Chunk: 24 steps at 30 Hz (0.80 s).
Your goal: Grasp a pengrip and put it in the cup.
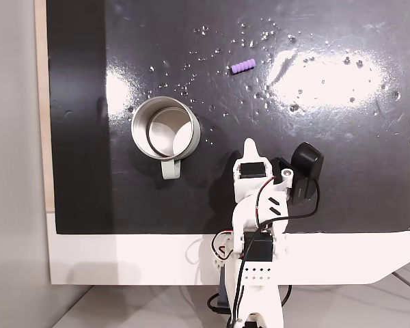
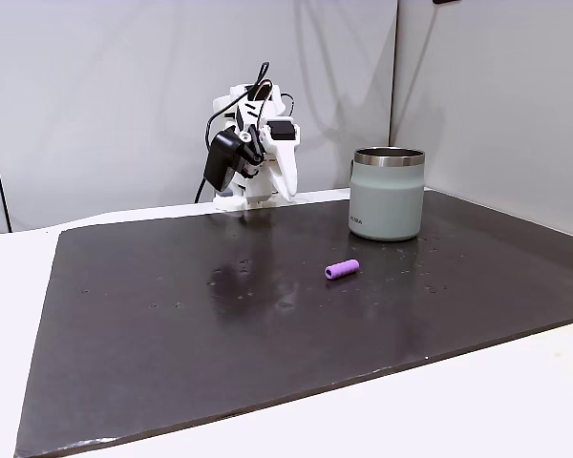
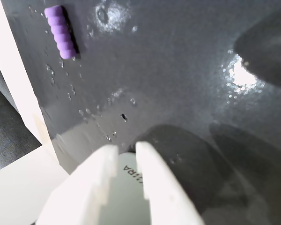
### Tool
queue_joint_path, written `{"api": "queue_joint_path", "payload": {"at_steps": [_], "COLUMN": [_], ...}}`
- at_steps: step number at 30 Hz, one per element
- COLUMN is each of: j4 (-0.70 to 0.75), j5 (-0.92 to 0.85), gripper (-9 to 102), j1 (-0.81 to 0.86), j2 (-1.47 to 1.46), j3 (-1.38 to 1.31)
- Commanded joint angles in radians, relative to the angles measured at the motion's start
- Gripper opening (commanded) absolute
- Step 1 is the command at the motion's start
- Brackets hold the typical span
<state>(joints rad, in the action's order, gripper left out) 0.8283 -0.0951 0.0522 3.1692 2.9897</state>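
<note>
Mat [image 1: 328, 171]: black and glossy, spread over the white table [image 1: 123, 260].
Cup [image 1: 165, 128]: stands upright on the mat, handle toward my base in a fixed view.
My claw [image 3: 126, 149]: fingers a narrow slit apart, gripping nothing, folded back near my base.
Pengrip [image 1: 243, 67]: lies loose on the mat, well apart from cup and claw.

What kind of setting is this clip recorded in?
Probably a home-made tabletop test bench, in an office or lab corner: a glossy black mat on a white table, plain pale partition walls behind, and a small white arm with exposed wiring.
</note>
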Motion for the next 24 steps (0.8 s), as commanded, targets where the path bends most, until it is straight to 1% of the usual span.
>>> {"api": "queue_joint_path", "payload": {"at_steps": [1, 16, 19, 24], "j4": [-0.028, -0.028, -0.006, -0.006], "j5": [0.084, 0.064, 0.032, -0.028], "gripper": [0, 0, 0, 0], "j1": [0.035, 0.046, 0.081, 0.089], "j2": [0.009, 0.009, -0.02, -0.186], "j3": [-0.006, -0.014, -0.078, -0.213]}}
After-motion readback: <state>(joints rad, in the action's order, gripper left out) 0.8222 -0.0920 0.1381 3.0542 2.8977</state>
